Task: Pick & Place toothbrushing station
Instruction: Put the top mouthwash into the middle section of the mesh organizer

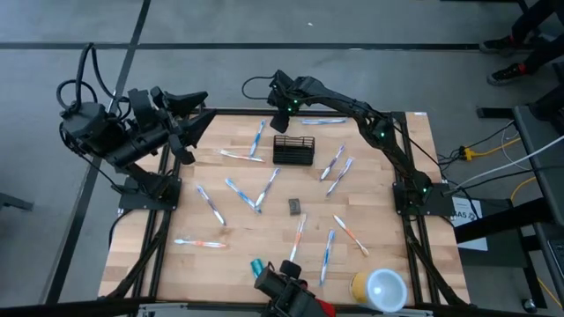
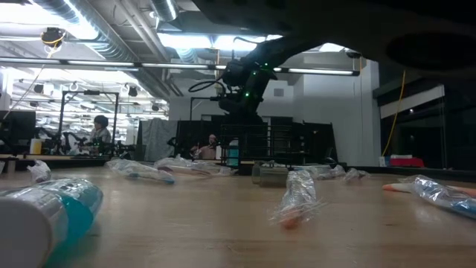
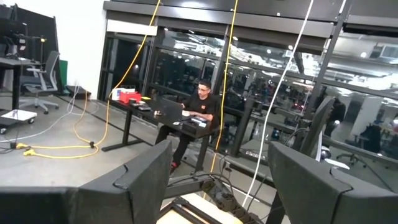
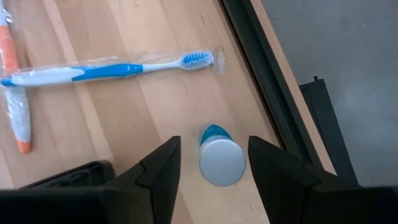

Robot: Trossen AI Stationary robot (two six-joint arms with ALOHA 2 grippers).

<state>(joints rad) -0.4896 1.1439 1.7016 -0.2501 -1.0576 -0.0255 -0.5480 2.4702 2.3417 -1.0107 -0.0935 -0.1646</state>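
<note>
The black mesh holder (image 1: 293, 150) (image 2: 260, 145) stands on its base at the far middle of the wooden table. Several wrapped toothbrushes lie flat around it, among them a blue one (image 4: 106, 70) and an orange one (image 4: 15, 118). My right gripper (image 1: 280, 113) (image 4: 214, 149) reaches down to the table's far edge beside the holder. A small blue tube with a white cap (image 4: 221, 163) stands below its fingers. My left gripper (image 1: 189, 110) (image 3: 217, 180) waits open, raised over the far left corner, and points level into the room. My right gripper has the small tube below its two fingers, which slant down from the table's right. The white cap (image 4: 222, 165) faces the wrist and the fingers don't touch the tube yet. The tube stands on the table, its blue end (image 4: 214, 132) down.
A yellow cup with a pale lid (image 1: 379, 286) stands at the near right. Another tube (image 1: 257, 264) (image 2: 44, 216) lies at the near edge. A small grey block (image 1: 294, 206) lies mid-table. The dark frame rail (image 4: 261, 81) runs along the far edge. A person (image 3: 199, 109) sits in the room.
</note>
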